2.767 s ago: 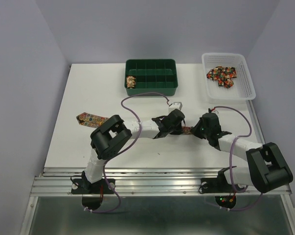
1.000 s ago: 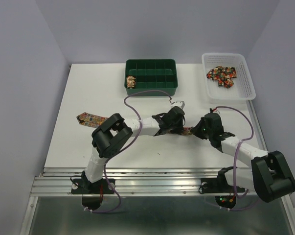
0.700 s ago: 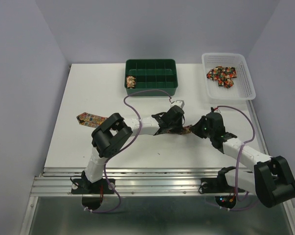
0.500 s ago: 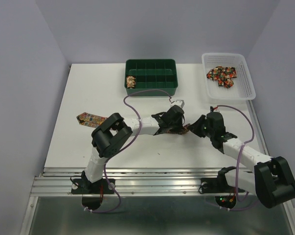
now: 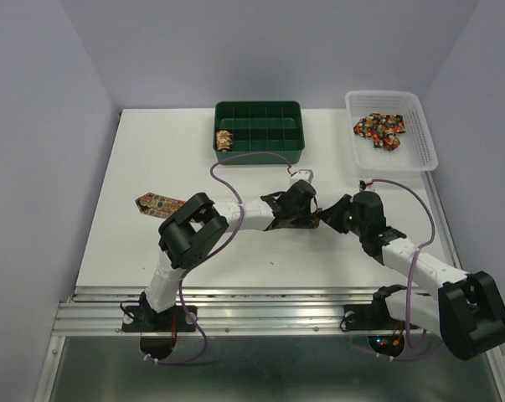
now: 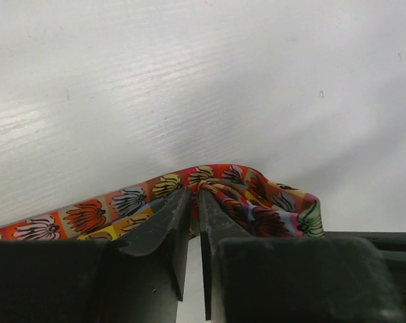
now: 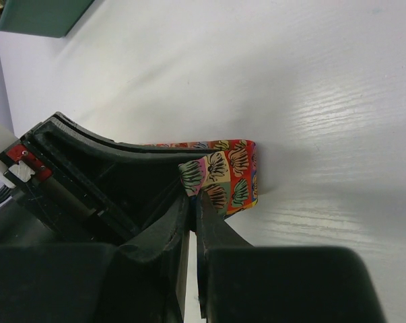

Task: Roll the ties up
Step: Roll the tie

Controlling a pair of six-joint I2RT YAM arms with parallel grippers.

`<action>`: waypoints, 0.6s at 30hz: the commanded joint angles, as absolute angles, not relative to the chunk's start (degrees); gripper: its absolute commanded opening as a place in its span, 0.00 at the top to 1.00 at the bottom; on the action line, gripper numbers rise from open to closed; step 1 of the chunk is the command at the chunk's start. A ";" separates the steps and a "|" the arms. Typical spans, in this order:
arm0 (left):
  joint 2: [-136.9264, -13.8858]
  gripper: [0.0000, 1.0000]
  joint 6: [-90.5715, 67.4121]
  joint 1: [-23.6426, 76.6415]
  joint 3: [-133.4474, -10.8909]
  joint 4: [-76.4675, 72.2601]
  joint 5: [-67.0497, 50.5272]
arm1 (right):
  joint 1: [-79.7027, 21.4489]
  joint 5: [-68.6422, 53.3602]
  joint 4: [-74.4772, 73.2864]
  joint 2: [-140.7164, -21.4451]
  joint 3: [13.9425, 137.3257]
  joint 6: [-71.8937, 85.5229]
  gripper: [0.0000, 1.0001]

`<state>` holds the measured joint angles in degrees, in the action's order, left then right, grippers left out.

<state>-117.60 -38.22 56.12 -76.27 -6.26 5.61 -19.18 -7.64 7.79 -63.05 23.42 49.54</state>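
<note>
Left gripper (image 6: 194,193) is all but closed, nipping the tie (image 6: 253,202) at its loose first fold. The right gripper (image 7: 193,197), closed too, pinches that fold from the other side. The tie lies on the desk (image 5: 152,151) nearer the arms than the green tray (image 5: 260,156), its flat length trailing toward that tray's left. The left arm is nearer it. The fabric looks thin and limp, with flowers printed in squares.
</note>
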 commanded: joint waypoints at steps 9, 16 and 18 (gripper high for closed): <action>-114.52 0.77 -38.06 55.81 -75.06 -8.61 5.37 | -20.30 -5.72 11.25 -63.80 22.94 50.54 0.99; -115.14 0.77 -38.41 55.81 -74.62 -9.40 3.95 | -22.59 -5.89 13.88 -67.93 24.08 50.19 0.99; -115.14 0.77 -38.58 55.81 -74.18 -9.32 4.92 | -23.29 -5.98 14.84 -69.08 24.26 50.62 0.99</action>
